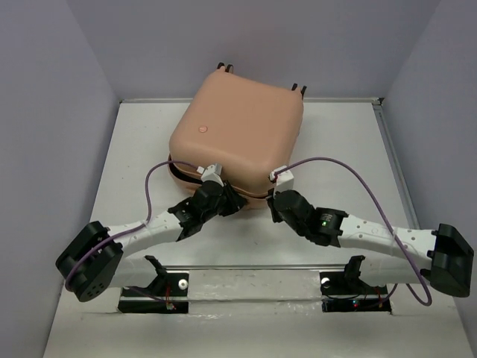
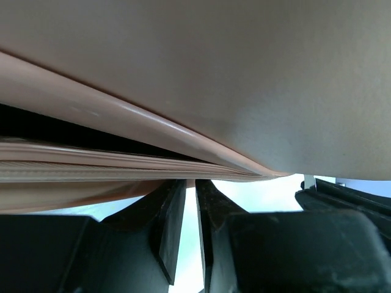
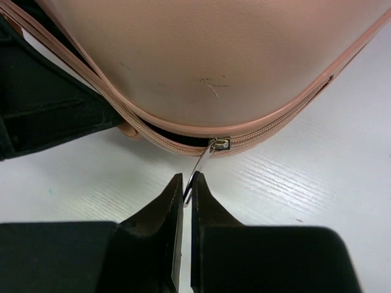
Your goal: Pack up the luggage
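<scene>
**Both grippers at the near seam of the luggage**

The left gripper point(image 1: 226, 200) reaches in from the left to the near edge of the luggage point(image 1: 238, 127), near the middle of its front side. In the left wrist view its jaws stand a narrow slit apart, tips against the lower lip of the shell. Whether they pinch that lip I cannot tell. The peach-pink case lies flat at the far middle of the white table point(image 1: 134, 149), lid down, with a dark gap showing along the seam. A round mark point(image 1: 202, 128) sits on its top shell. To the right, the right gripper point(image 3: 186, 183) is clenched on the metal zipper pull point(image 3: 200, 165). The pull hangs from the slider point(image 3: 220, 144) on the front zip band.
</scene>
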Motion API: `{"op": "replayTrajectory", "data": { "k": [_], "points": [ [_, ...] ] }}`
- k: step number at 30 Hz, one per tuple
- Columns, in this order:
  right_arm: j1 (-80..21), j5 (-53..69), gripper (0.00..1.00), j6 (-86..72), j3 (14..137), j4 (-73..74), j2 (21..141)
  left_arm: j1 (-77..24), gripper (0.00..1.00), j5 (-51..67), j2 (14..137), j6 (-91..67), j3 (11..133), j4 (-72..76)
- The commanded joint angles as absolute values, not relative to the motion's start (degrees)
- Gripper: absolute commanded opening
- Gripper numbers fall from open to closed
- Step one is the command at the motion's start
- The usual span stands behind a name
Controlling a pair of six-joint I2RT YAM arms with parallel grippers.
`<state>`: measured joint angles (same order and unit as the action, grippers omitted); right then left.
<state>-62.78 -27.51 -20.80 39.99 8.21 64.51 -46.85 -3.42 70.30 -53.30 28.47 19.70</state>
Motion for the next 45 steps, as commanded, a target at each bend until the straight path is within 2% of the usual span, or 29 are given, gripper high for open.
{"op": "replayTrajectory", "data": {
  "k": [1, 8, 11, 12, 14, 16, 18, 19, 22, 26, 28, 29, 30, 32, 34, 36, 37, 39, 40, 42, 43, 44, 45],
  "points": [
    [-68.91, -9.65, 0.07, -25.4, 44.48, -4.84, 66.1, -47.29, 0.3, -4.92, 74.62, -52.65, 32.87, 28.65],
    [-68.91, -17.82, 0.07, -30.93, 38.33, 2.02, 59.07, -47.29, 0.3, -4.05, 74.61, -53.08, 30.94, 29.88],
    [-68.91, -14.96, 0.07, -28.68, 40.15, -2.34, 62.3, -47.29, 0.3, -3.61, 76.19, -53.7, 31.2, 31.55],
    [-68.91, -9.02, 0.07, -27.7, 41.82, -4.98, 64.58, -47.29, 0.3, -3.43, 76.81, -53.79, 31.55, 31.99],
    [-70.47, -5.2, 0.07, -26.9, 51.38, -9.22, 70.81, -47.29, 0.3, -3.25, 77.87, -53.7, 32.25, 32.25],
    [-76.09, -5.62, 0.07, -22.25, 60.6, -7.31, 81.62, -47.29, 0.3, -3.43, 78.84, -53.53, 32.96, 32.61],
    [-78.65, -7.2, 0.07, -19.35, 70.26, -4.76, 86.55, -47.2, 0.3, -3.25, 79.19, -53.35, 33.31, 32.87],
    [-79.18, -9.64, 0.07, -19.51, 70.49, -4.22, 87.36, -47.2, 0.3, -3.16, 79.19, -53.18, 33.31, 32.96],
    [-79.19, -17.03, 0.07, -22.23, 60.94, -4.4, 81.14, -47.2, 0.3, -2.55, 78.05, -52.56, 32.52, 33.05],
    [-76.47, -20.91, 0.07, -29.17, 46.52, -3.08, 69.2, -47.02, 0.33, -2.37, 74.1, -52.12, 28.49, 32.78],
    [-75.86, -23.46, 0.07, -31.9, 41.5, -0.45, 63.06, -47.02, 0.44, -1.58, 69.71, -51.6, 26.99, 31.21],
    [-75.33, -23.81, 0.28, -33.21, 40.7, 1.21, 61.36, -47.02, 0.5, -1.15, 65.96, -51.33, 26.03, 29.72],
    [-75.32, -24.69, 0.45, -33.66, 40.26, 4.88, 59.87, -47.02, 0.62, -0.97, 63.66, -50.72, 26.02, 25.79],
    [-75.32, -26.8, 0.69, -34.45, 40.51, 8.68, 56.36, -47.2, 0.73, -1.4, 56.74, -47.92, 27.41, 20.07],
    [-74.8, -29.43, 0.76, -34.45, 40.87, 12.2, 53.89, -47.11, 0.84, -2.72, 51.97, -45.45, 29.78, 9.39],
    [-73.39, -30.58, 0.76, -33.84, 41.13, 13.09, 50.21, -47.02, 0.89, -6.83, 46.0, -42.38, 35.21, 2.41],
    [-72.43, -31.54, 0.76, -33.49, 41.22, 13.18, 49.05, -46.67, 0.94, -8.33, 45.01, -41.32, 37.77, -3.8],
    [-64.3, -31.9, 0.73, -32.61, 42.09, 13.1, 46.77, -43.27, 0.99, -10.45, 46.22, -37.03, 47.22, -9.55],
    [-64.25, -31.21, 0.71, -32.26, 42.62, 12.92, 46.41, -41.24, 0.99, -10.11, 47.71, -35.61, 50.07, -10.45],
    [-54.61, -28.32, 0.32, -30.86, 44.72, 12.22, 46.58, -35.98, 0.99, -5.23, 53.48, -33.06, 57.28, -10.72],
    [-51.54, -25.52, 0.13, -30.33, 45.69, 11.69, 47.89, -28.99, 0.99, -2.75, 55.44, -31.83, 58.87, -9.5],
    [-46.2, -24.44, 0.07, -29.1, 46.75, 11.6, 48.86, -25.18, 0.99, 2.15, 59.37, -31.73, 61.32, -8.71],
    [-43.62, -22.95, 0.07, -28.4, 47.89, 11.69, 50.0, -21.66, 0.98, 3.85, 61.24, -31.99, 62.39, -8.01]
  ]
}}
